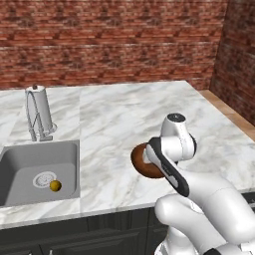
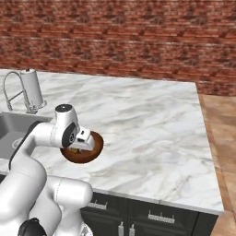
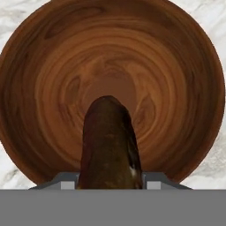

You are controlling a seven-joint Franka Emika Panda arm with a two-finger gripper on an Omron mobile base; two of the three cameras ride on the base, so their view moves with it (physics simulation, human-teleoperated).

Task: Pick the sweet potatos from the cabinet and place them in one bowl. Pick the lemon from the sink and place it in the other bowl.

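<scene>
Red brick walls rise behind a white marbled counter [image 1: 124, 119] that runs above dark lower cabinets [image 2: 152, 216]. Over the front part of that counter the white arm bends down, and its claw [image 3: 110, 178] points straight into a round dark-brown wooden bowl [image 3: 176, 88]. In the hand view the claw is clamped on a sweet potato [image 3: 110, 145], a dark brownish oval tuber that stands up between the two grey fingertips [image 3: 66, 181] and juts out toward the middle of the bowl's reddish, ringed inside. Whether the tuber touches the bowl floor cannot be told. From the left base view the wooden bowl [image 1: 142, 162] peeks out just behind the arm's wrist; from the right base view the bowl [image 2: 85, 150] sits directly beneath the hand, with a bit of the tuber [image 2: 76, 150] showing below the wrist. Well away from the claw, toward the counter's far left end, a grey metal sink [image 1: 20, 169] is set into the stone. Inside it a small yellow lemon [image 1: 55, 186] lies just beside the round white drain [image 1: 44, 179]. Behind the sink stand an arched chrome faucet [image 1: 34, 117] and, right next to it, a white paper towel roll [image 1: 43, 107].
</scene>
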